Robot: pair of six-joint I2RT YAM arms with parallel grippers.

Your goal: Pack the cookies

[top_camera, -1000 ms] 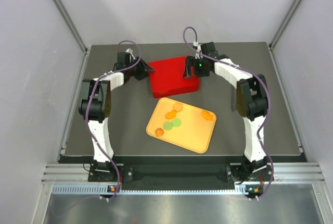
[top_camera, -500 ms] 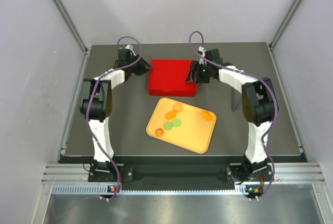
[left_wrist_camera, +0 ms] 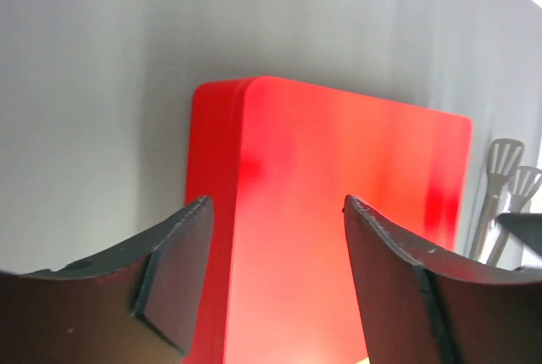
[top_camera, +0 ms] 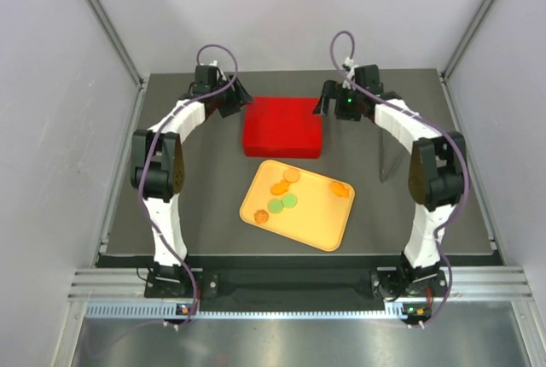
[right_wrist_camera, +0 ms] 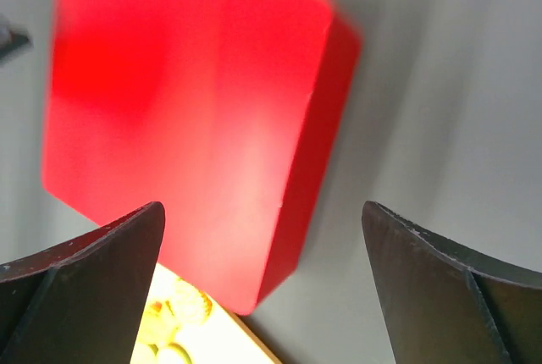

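left gripper [top_camera: 239, 101]: fingers apart, holding nothing, just beside the left side of the red box [top_camera: 282, 126]. a second ago it stood closer to the box's near-left corner. it has since risen, mostly straight up.

red box: lies flat, mid-bench by the far edge. it was skewed before and is now square to the edges.

cookies [top_camera: 282, 189]: orange and green, on the yellow tray [top_camera: 317, 216], toward the near edge. unchanged.

right gripper [top_camera: 328, 104]: fingers wide apart, empty, just off the box's right side. earlier it was over that edge.
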